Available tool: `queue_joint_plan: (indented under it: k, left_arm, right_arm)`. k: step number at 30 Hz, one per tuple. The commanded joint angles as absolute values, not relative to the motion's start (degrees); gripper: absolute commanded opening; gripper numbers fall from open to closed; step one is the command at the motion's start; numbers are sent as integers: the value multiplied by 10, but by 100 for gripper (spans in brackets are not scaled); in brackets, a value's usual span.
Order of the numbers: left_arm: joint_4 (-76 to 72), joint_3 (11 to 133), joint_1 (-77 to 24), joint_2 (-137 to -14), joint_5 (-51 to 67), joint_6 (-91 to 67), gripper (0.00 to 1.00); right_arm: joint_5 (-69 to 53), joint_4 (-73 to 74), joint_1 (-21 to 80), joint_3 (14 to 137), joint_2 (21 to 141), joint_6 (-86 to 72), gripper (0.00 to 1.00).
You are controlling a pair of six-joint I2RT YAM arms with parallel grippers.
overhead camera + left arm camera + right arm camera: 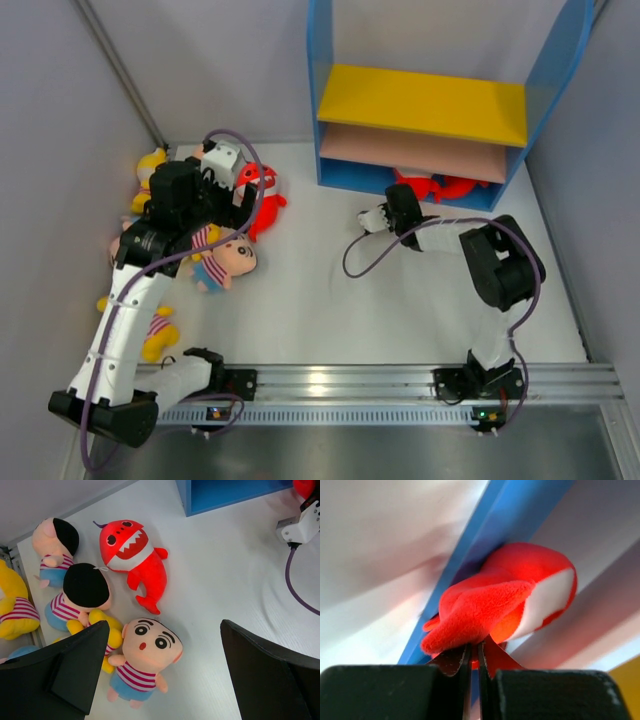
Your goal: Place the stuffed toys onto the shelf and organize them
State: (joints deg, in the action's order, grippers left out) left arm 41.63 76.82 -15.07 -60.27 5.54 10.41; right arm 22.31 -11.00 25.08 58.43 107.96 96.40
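Right pincer (pixel 474 652) clamped on a red shark (pixel 505 595), which lies straight ahead against the shelf (pixel 350 180) base (left pincer (pixel 164 630) spread wide above a boy doll (pixel 150 655)).

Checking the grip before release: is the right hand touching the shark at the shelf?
Touching. The right wrist view shows the right hand shut on a red fin of the shark, with plush pinched at the tips.

Bright, even light from overhead fills the top view, leaving only faint, soft shadows on the white table (pixel 330 300) and a glare patch on the metal rail (pixel 320 382). The left wrist view is sharp. The right wrist view is soft: the red shark (pixel 510 600) looks fuzzy, and the shelf (pixel 490 525) behind it is smeared out of focus.
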Motion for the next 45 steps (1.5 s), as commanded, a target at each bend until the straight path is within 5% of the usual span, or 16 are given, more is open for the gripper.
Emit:
queue_joint_plan:
  k: [1, 16, 19, 24, 32, 35, 36, 39, 41, 45]
  left_arm:
    - [417, 772, -150, -601, 55, 99, 99]
    - [417, 769, -150, -601, 44, 105, 99]
    - [417, 770, -150, -603, 46, 105, 99]
    - [417, 760, -150, -599, 45, 112, 99]
    - [418, 723, -149, -628, -24, 120, 99]
    - [417, 708, -136, -649, -50, 124, 99]
    - [417, 701, -127, -656, -45, 124, 99]
    - [417, 695, -53, -693, 28, 116, 99]
    - [417, 689, 25, -714, 63, 111, 99]
    - [417, 668, 82, -720, 69, 124, 99]
  right_arm:
    - [207, -159, 272, 603, 1052, 969, 0]
    - [180, -120, 200, 672, 1116, 962, 0]
    - [168, -138, 200, 658, 1111, 966, 8]
    - [178, -164, 209, 625, 1089, 953, 54]
    - [154, -233, 279, 535, 972, 869, 69]
    - [108, -172, 332, 560, 930, 761, 71]
    - [94, -140, 347, 592, 925, 668, 88]
    - [-4, -106, 396, 675, 932, 414, 100]
    - [-96, -153, 403, 693, 954, 278, 99]
    - [-86, -293, 412, 740, 1049, -94, 92]
